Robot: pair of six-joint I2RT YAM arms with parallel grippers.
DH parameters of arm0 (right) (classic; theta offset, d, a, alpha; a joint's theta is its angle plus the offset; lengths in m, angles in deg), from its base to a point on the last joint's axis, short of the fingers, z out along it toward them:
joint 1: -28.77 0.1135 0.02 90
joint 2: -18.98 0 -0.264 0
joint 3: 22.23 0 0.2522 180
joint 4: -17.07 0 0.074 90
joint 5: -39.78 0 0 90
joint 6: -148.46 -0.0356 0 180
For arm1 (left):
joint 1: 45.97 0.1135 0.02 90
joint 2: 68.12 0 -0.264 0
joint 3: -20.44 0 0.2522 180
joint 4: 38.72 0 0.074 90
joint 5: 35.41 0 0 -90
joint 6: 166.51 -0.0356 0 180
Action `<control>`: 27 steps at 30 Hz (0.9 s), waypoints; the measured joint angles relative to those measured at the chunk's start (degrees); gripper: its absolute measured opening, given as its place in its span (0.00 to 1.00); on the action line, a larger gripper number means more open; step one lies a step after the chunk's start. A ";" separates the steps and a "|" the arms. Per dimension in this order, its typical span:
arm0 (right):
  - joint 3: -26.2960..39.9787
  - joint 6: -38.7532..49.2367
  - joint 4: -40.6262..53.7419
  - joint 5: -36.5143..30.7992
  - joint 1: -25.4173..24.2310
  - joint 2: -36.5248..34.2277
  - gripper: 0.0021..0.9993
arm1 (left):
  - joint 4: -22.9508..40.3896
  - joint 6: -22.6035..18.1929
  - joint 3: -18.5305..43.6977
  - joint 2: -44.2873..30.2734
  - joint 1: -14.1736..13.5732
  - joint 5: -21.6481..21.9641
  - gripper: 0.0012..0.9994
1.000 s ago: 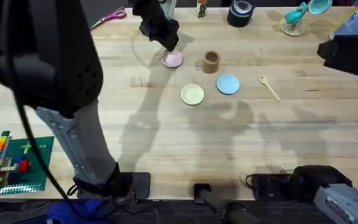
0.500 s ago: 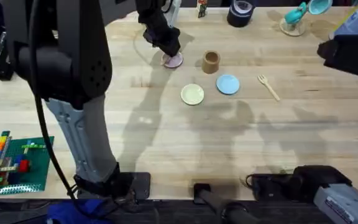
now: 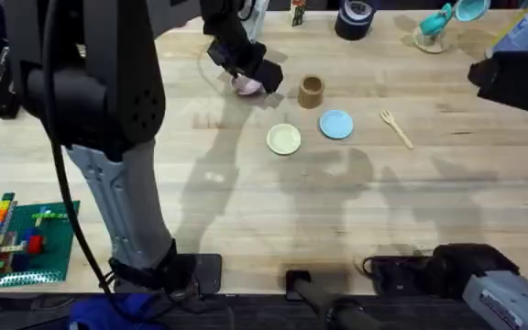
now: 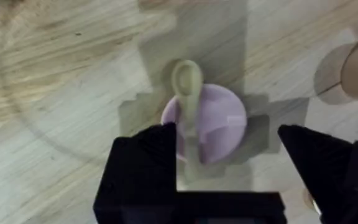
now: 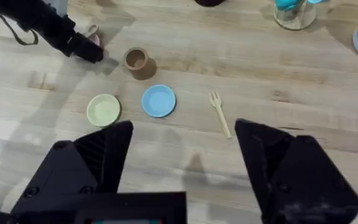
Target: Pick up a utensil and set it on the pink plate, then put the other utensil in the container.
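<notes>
Spoon [image 4: 188,99] lying on pink plate [image 4: 219,121] under left claw [image 4: 229,146], jaws wide and clear of it; fork [image 3: 396,127] on table, handle toward robot, right of cup [image 3: 311,90], nearer wide-open right claw [image 5: 182,146].

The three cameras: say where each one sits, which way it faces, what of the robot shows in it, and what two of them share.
Overhead: fixed above the arm bases, looking down and forward across the table; the left arm looms large, its left pincer over the pink plate.
Left wrist: straight down on the spoon lying on the pink plate, its open black fingers at the bottom edge.
Right wrist: high, angled down at the fork; right pincer open.
Overhead and right wrist share the brown cup, yellow plate and blue plate.
</notes>
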 joint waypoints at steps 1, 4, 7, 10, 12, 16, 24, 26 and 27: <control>0.00 0.00 0.00 0.00 0.00 0.00 1.00 | 0.39 -0.09 0.01 0.00 0.00 -0.25 0.99; 0.00 0.00 0.00 0.00 0.00 0.00 1.00 | 1.47 -0.20 0.02 0.00 0.00 -0.97 1.00; 0.00 0.00 0.00 0.00 0.00 0.02 1.00 | 1.97 -0.22 0.02 0.24 0.00 -1.47 1.00; 0.00 0.00 0.00 0.00 0.00 0.00 1.00 | 2.16 -0.44 0.00 1.80 -0.02 -1.55 1.00; 0.00 0.00 0.00 0.00 0.00 0.00 1.00 | 2.17 -0.65 0.00 4.11 -0.10 -1.63 1.00; 0.00 0.00 0.00 0.00 0.00 0.00 1.00 | 3.14 -0.85 0.00 10.85 -0.26 -1.97 1.00; 0.00 0.01 0.00 0.00 0.00 0.00 1.00 | 10.39 -1.07 0.33 24.20 -0.37 -2.34 1.00; 0.00 0.02 0.00 0.00 0.00 0.00 1.00 | 12.94 -1.31 0.33 26.40 -0.37 -2.34 1.00; 0.00 0.01 0.00 0.00 0.00 0.00 1.00 | 14.24 -1.49 0.33 27.49 -0.37 -2.34 1.00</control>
